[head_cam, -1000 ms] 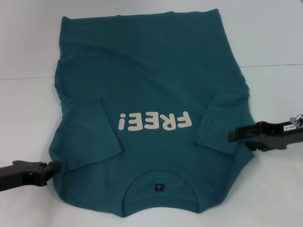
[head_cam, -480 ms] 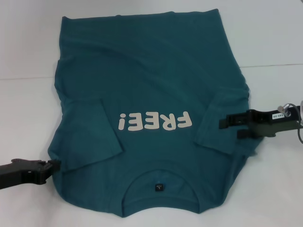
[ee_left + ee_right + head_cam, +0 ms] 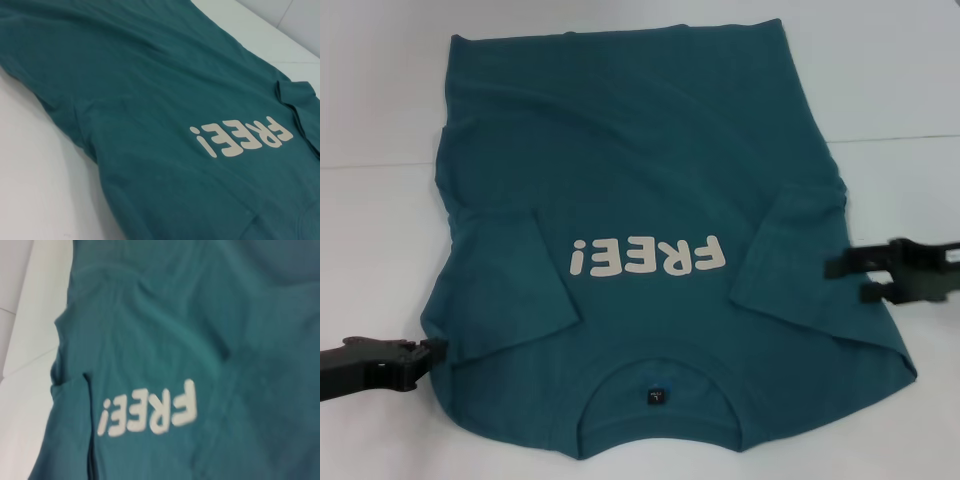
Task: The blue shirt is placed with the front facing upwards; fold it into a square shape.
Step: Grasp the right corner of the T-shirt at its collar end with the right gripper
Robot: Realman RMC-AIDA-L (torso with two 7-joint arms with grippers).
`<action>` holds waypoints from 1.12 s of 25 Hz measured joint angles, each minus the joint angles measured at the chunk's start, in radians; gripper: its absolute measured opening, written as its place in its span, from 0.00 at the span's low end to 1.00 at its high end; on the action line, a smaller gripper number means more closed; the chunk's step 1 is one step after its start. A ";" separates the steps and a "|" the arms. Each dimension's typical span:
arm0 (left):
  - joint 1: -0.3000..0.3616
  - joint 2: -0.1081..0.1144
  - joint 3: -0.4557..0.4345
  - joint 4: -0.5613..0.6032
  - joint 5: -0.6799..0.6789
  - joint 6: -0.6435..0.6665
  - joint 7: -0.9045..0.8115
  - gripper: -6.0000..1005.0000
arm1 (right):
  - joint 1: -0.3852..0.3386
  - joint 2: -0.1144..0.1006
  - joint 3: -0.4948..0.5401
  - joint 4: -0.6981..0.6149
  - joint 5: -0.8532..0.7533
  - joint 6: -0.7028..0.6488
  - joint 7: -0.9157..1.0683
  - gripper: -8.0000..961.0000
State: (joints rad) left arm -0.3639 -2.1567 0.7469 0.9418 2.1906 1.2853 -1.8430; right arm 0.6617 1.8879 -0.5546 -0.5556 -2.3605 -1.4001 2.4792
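Head view: lying flat on white table [image 3: 380,240], blue shirt [image 3: 640,160]; left gripper [image 3: 432,352] pinching its edge, right gripper [image 3: 845,278] hovering spread.

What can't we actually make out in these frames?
- Neck label text: head view, too small.
- Left gripper grip on the shirt: head view, tips meet the shirt's edge; contact unclear.
- Right gripper: head view, arm cut off by the frame edge.
- Both wrist views: own fingers absent.
- Right wrist view: blurred; folds unclear.
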 joint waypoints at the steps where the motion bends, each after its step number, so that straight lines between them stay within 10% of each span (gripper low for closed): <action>1: 0.000 0.000 0.000 0.000 0.000 0.000 0.000 0.01 | -0.016 -0.003 0.000 -0.017 0.001 -0.020 0.000 0.89; 9: -0.003 -0.001 0.000 -0.010 0.000 0.001 0.001 0.01 | -0.103 -0.026 -0.014 -0.075 -0.013 -0.123 0.000 0.89; 28: -0.006 0.000 0.000 -0.011 0.000 0.004 0.001 0.01 | -0.103 -0.007 -0.025 -0.067 -0.097 -0.100 -0.008 0.89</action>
State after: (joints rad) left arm -0.3700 -2.1567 0.7470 0.9310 2.1906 1.2894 -1.8422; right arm 0.5590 1.8805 -0.5800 -0.6229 -2.4577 -1.4997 2.4712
